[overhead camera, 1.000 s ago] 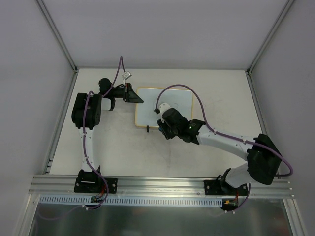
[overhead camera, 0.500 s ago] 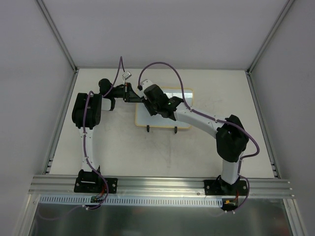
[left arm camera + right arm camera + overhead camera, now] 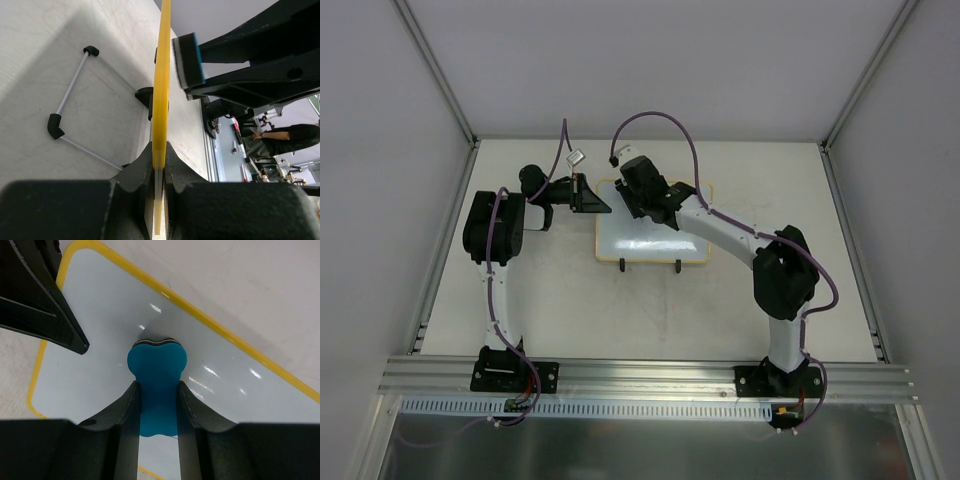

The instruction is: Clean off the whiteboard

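Note:
The whiteboard, white with a yellow frame and two black feet, stands on the table in the top view. My left gripper is shut on its left edge; the left wrist view shows the yellow frame edge-on between the jaws of that gripper. My right gripper is over the board's far left part, shut on a blue eraser whose tip presses on the glossy white surface. The eraser also shows in the left wrist view. I see no writing on the board.
A small silver-white camera sits on the left gripper, left of the board. The left gripper's black finger is close to the eraser at the board's left edge. A wire stand props up the back of the board.
My right arm has swung from the board's near edge up across it to the far left part with the eraser. The left gripper has kept its hold on the board's edge.

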Motion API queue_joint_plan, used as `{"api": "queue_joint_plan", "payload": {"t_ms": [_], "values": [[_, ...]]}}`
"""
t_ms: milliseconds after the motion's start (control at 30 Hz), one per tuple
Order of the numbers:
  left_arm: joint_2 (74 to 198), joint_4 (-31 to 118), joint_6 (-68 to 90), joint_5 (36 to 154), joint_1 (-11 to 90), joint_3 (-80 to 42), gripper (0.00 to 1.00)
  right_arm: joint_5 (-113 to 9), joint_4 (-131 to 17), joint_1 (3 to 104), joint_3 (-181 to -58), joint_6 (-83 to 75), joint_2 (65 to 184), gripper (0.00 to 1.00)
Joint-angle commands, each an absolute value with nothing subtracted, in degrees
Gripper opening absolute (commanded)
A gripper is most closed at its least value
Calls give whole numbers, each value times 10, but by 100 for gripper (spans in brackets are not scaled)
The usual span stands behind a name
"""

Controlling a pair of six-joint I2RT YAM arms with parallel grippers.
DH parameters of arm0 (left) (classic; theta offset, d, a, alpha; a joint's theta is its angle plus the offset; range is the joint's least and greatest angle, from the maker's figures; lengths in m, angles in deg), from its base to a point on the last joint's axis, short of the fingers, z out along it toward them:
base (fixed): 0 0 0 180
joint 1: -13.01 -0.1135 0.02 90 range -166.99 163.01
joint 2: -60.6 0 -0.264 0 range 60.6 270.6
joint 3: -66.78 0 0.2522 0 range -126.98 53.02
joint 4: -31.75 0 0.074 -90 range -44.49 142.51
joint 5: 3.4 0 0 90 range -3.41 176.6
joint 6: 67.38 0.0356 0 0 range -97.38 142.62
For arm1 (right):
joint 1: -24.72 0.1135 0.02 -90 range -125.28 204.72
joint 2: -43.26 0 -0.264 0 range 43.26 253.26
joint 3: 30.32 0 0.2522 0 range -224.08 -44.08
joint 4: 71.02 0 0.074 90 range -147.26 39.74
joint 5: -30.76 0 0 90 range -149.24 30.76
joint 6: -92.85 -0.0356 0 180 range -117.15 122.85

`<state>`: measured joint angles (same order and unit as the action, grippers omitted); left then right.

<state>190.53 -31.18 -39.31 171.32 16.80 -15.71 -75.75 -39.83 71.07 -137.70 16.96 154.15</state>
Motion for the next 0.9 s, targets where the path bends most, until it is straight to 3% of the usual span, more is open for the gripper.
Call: {"api": "queue_joint_plan", "payload": {"t_ms": [0,333,867], "values": [[1871,-429,-368,1747,172,-138,0,-773,-393,710,-1399,181,1553,0],[1869,-431,-364,1750,176,-136,0,-772,-396,710,-1369,167,1559,0],[1866,-432,-359,1750,177,-133,0,-780,-463,749,-1173,94,1513,0]]}}
